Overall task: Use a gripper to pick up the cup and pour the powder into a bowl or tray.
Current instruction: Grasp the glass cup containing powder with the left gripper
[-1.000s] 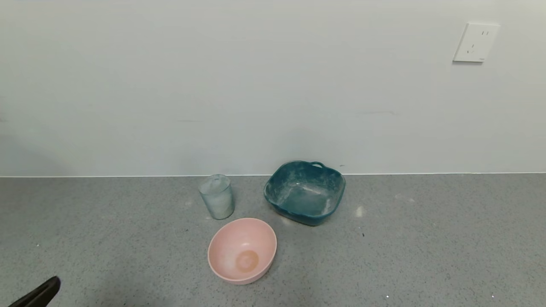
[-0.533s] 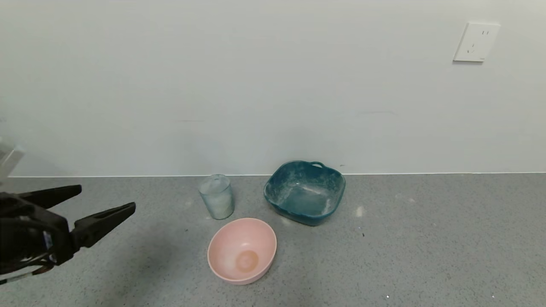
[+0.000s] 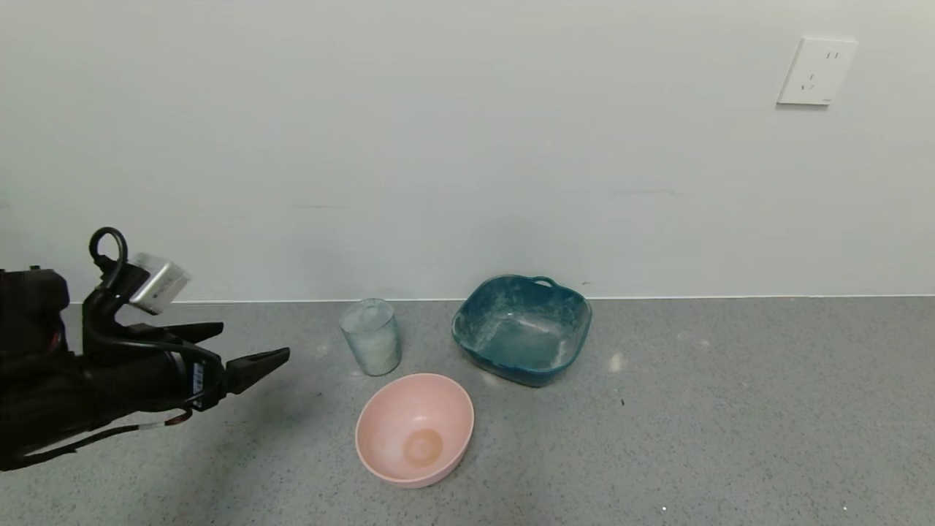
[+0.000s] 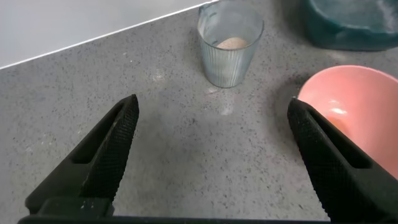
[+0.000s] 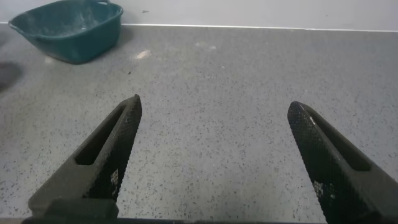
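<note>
The clear ribbed cup [image 3: 372, 337] stands upright on the grey counter near the wall, with off-white powder [image 4: 231, 43] inside it. The cup also shows in the left wrist view [image 4: 229, 45]. The teal rounded-square dish [image 3: 522, 329] sits to its right, dusted white inside; it shows in the right wrist view [image 5: 68, 29] too. My left gripper [image 3: 252, 347] is open and empty, above the counter to the left of the cup, pointing toward it [image 4: 212, 111]. My right gripper [image 5: 214, 107] is open and empty over bare counter, out of the head view.
A round pink bowl [image 3: 414, 429] sits in front of the cup and the dish, close to the left gripper's right finger in the left wrist view [image 4: 348, 106]. A wall runs behind the counter, with a socket [image 3: 816, 71] at upper right.
My left arm has come in from the lower left corner and moved down and right toward the cup, its fingers spread. The cup, dish and pink bowl have not moved.
</note>
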Tool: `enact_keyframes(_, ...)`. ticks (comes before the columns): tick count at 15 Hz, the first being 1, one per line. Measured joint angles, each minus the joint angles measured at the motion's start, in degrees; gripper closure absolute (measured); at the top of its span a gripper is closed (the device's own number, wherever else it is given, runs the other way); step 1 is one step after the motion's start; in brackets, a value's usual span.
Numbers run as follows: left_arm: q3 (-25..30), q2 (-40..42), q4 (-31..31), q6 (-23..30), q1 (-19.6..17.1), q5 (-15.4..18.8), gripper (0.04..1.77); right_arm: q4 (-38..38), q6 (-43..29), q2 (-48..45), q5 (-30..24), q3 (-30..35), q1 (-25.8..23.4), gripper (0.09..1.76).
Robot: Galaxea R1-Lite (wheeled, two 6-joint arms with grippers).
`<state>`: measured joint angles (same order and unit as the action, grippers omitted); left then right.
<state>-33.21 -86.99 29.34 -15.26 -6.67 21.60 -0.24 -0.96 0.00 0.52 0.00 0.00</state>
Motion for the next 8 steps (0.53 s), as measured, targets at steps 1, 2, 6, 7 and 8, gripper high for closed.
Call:
enact_keyframes(1,0.79,-2.69,3.12,-0.61,0.04,0.15,0.09,0.0,0.0,0.0,-0.01,0.0,0.0,0.14)
enact_keyframes(2,1.66,-5.25,6.33,-1.1,0.15,0.41,0.09,0.0,0.0,0.0,0.0,0.0,0.0,0.14)
enact_keyframes(6,5.77,-14.67,19.86,-2.43,0.5,1.79,0.09,0.02,0.02,0.0,-0.01,0.0,0.0,0.14)
enact_keyframes(7,6.42,-16.92,22.64,-2.57,0.77,1.83,0.09,0.02,0.0,0.0,0.0,0.0,0.0,0.14)
enact_keyframes(8,6.84,-19.15,24.93,-2.67,1.16,1.88,0.09,0.02,0.0,0.0,-0.01,0.0,0.0,0.14)
